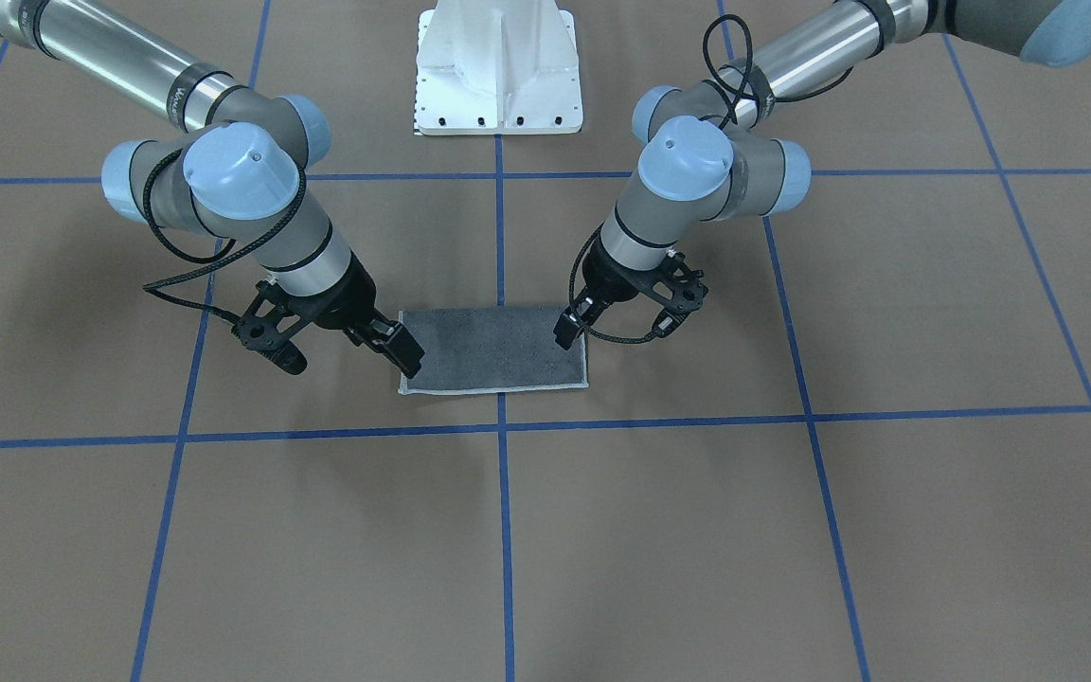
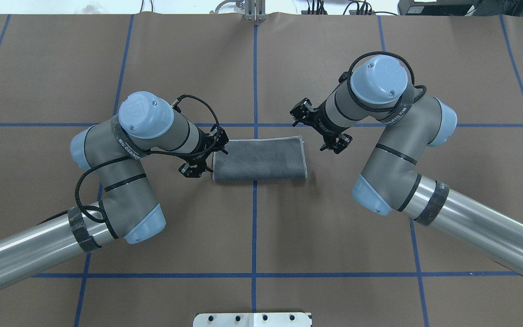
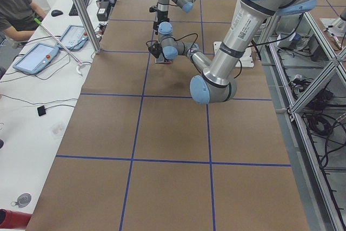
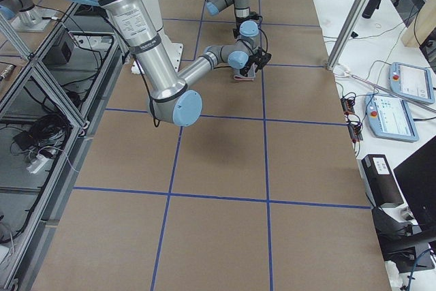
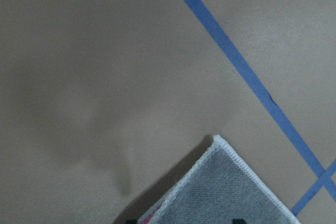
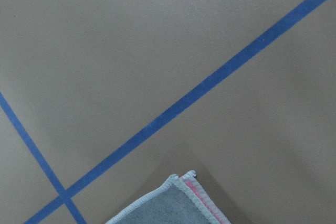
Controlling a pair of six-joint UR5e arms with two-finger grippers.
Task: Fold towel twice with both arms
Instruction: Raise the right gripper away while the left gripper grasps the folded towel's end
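A once-folded towel [image 1: 498, 350], grey side up, lies flat on the table [image 1: 792, 530]. Seen from the front, the right gripper [image 1: 353, 365] hovers at its 9 o'clock end and the left gripper [image 1: 614, 332] at 3 o'clock. Both jaws are spread and empty, likely ready for the second fold.

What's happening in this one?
Two arms are folding a towel on the table. It lies flat as a rectangle, already folded once, grey face up, with a strip of pink showing between the layers at one corner. The left gripper and right gripper sit low at the towel's two short ends. Both are open and neither holds the cloth. The second fold is not yet done.
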